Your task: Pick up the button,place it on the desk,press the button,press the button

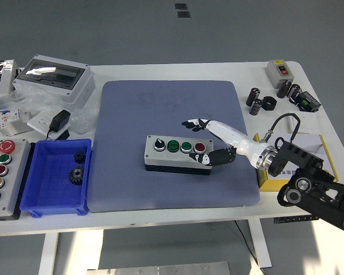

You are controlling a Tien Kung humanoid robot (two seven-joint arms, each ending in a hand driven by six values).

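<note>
Right robot hand [209, 143] is seen open at the right end of the button box [179, 153], thumb over its top near the front edge, fingers spread above. Box lies flat mid-mat [160, 109] on the worktop [160, 70] (rigid, probably light; best gripped across the ends).

There is a single view, taken from high on the robot's side and looking forward and down over the white table [160, 71], whose near edge runs along the bottom and whose far edge meets grey floor near the top. It stands far enough back to take in nearly the whole tabletop, with the blue mat [160, 109] at the centre and the right arm [309, 186] entering from the lower right corner
</note>
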